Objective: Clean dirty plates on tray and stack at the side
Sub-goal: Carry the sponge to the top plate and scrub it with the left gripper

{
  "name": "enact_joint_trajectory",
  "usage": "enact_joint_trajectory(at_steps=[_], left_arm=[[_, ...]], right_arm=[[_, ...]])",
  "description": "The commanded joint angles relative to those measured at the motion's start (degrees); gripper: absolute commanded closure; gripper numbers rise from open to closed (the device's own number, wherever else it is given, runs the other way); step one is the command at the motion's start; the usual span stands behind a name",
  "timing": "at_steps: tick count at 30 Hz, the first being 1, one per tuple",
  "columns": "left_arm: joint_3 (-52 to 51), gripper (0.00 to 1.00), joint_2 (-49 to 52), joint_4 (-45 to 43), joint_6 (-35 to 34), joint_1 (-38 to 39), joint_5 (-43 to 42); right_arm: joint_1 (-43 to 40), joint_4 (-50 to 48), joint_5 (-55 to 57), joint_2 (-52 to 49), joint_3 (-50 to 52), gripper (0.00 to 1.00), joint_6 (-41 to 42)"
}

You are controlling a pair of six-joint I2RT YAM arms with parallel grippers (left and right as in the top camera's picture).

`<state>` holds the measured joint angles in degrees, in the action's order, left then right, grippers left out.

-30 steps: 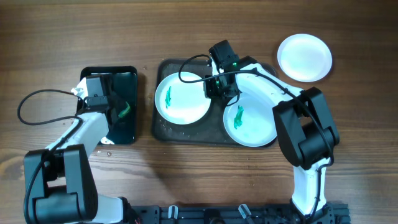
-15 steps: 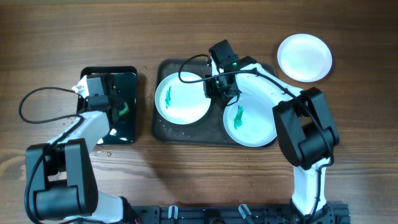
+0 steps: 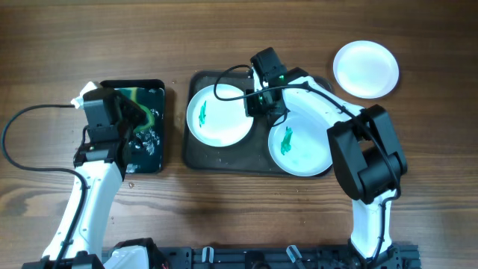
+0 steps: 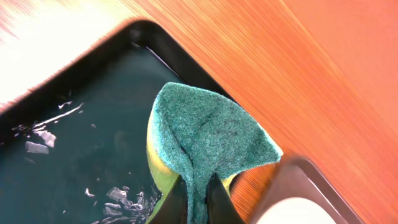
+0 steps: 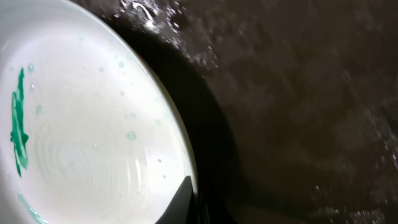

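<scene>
**Sponge up over the wash tray, right arm on a plate's edge**

Over on the left, the left gripper [image 4: 198, 198] has its fingers pinched tight on a sponge [image 4: 208, 134], green scouring side out and a strip of yellow showing beneath. The sponge is folded up between the fingers and hangs above the small black tray [image 3: 153, 161], whose floor glints with water. That tray sits on the wooden table [image 3: 224, 37], just beside the big tray [image 3: 224, 158] and apart from it.

The big tray, dark with a raised rim, lies in the middle of the table and carries two white plates side by side. The left plate [image 3: 220, 119] has a teal smear [image 5: 18, 124] on the side far from the arm. The right gripper [image 3: 261, 104] is down at this plate's right-hand rim, its fingers drawn together on the edge; from the wrist camera only one dark fingertip [image 5: 183, 198] shows, lying over the rim, with a deep shadow on the wet tray floor beside it. The right plate [image 3: 306, 153] sits toward the tray's near right corner, overhanging its rim a little, and bears a green mark of its own on its left half.

A third plate, the clean plate [image 3: 365, 69], rests on the bare table past the tray's far right corner, close beside the right arm and showing no mark.
</scene>
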<state>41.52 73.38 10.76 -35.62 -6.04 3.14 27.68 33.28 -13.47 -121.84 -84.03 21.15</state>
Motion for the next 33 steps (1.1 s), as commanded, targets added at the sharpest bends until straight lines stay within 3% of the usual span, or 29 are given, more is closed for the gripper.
enact_joint_trajectory(at_steps=[1,5,10,15,22,33], left_arm=[[0.2,0.96,-0.5,0.0,0.9,1.4,-16.5],[0.2,0.96,-0.3,0.0,0.9,7.2,-22.4],[0.2,0.96,3.4,-2.2,0.9,18.6,-17.2],[0.2,0.96,9.3,-8.0,0.6,23.9,-15.5],[0.2,0.96,13.0,-10.0,0.4,24.5,-12.4],[0.2,0.96,16.8,-13.9,-2.8,24.6,-9.4]], right_arm=[[1.4,-1.3,-2.0,-1.5,-0.3,0.96,-5.1],[2.6,-1.3,-2.0,-1.5,-0.3,0.96,-7.1],[3.1,-0.9,-3.2,-1.5,-0.3,0.95,-7.6],[3.0,0.7,-2.0,-0.9,-0.3,0.88,-5.2],[3.0,5.9,8.4,5.2,-0.3,0.91,-2.7],[3.0,5.1,5.6,5.4,0.0,0.89,-2.9]])
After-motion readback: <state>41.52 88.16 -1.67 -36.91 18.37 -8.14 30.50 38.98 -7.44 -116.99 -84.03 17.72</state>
